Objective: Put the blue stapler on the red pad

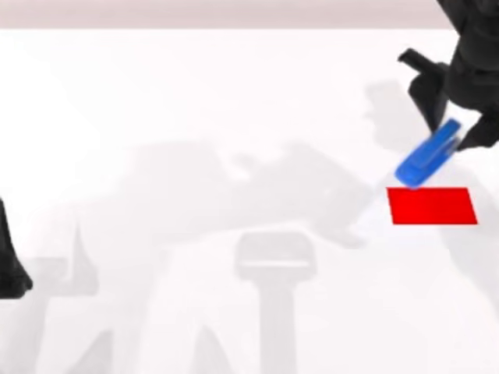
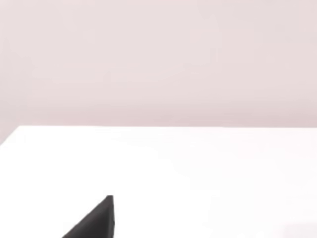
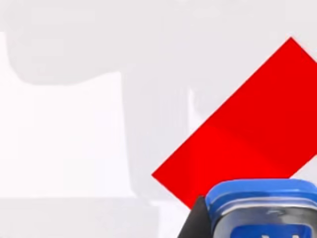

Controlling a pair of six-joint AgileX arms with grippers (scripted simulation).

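At the surface's (image 1: 234, 93) right side: my right gripper (image 1: 456, 140) clamped the blue stapler (image 1: 427, 154), carried tilted just beyond the red pad's (image 1: 433, 206) far edge. Placement outstanding. Left arm parked at left edge.

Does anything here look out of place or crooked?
Nothing damaged or spilled. The blue stapler hangs slanted in the right gripper, beside the red pad, not yet on it. The left arm is parked at the table's left edge.
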